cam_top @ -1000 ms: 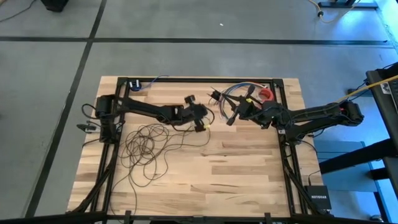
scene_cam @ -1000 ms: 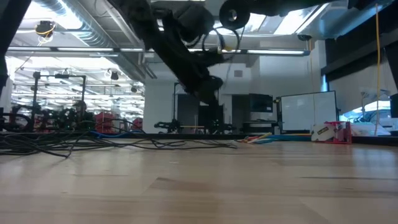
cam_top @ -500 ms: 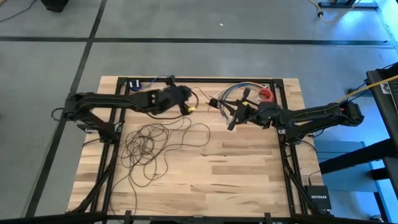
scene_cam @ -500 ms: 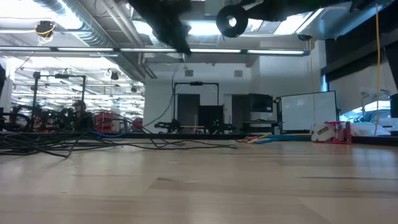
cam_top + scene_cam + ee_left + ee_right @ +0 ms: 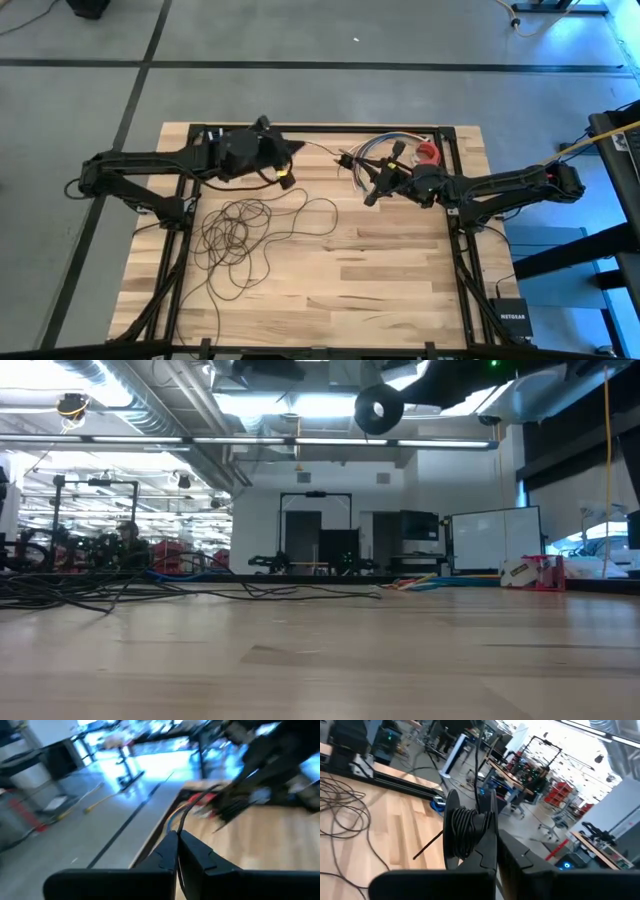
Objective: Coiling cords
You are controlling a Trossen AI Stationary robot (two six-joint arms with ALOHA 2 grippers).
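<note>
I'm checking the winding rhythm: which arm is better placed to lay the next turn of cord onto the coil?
Probably the left. Its claw is shut on the cord leading toward the coil, which the right claw is shut on, so the right is occupied.

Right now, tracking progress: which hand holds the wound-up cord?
The right hand: a coil of cord sits in its grip. The left hand pinches one strand.

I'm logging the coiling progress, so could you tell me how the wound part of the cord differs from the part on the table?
The wound part sits in tight turns on a black spool in the right hand, above the table; the loose part sprawls in wide tangled loops on the wooden table. The left hand pinches the strand between them. Both parts are thin dark cord.
</note>
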